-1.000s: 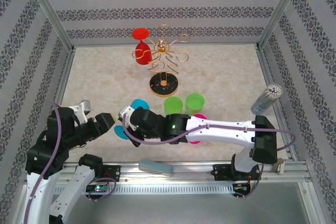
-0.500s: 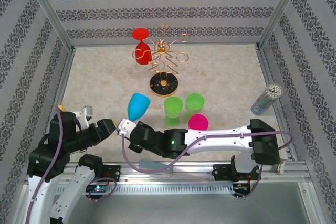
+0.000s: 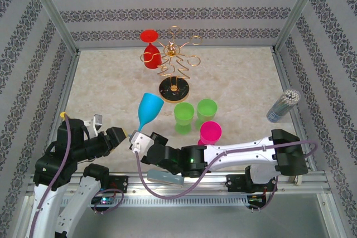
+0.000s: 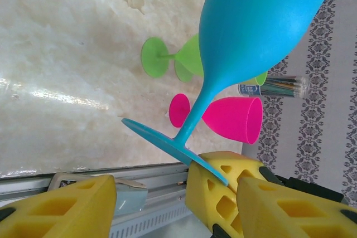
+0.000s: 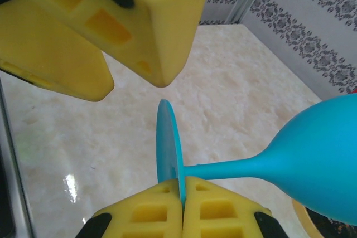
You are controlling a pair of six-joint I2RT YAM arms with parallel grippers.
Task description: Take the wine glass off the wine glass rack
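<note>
The blue wine glass (image 3: 150,108) is off the wine glass rack (image 3: 174,59), tilted in the air near and left of the rack's base; the right gripper (image 3: 135,137) pinches only the thin rim of its foot, so it should swing slowly; the left gripper (image 3: 107,127) hangs just left, jaws half spread and empty, perhaps for a handover; steer clear of the green glasses (image 3: 183,113).

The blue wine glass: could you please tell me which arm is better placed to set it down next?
Right, probably: the right gripper is shut on the foot of the blue wine glass, holding it tilted over the table; the left gripper stands open beside it, empty.
</note>
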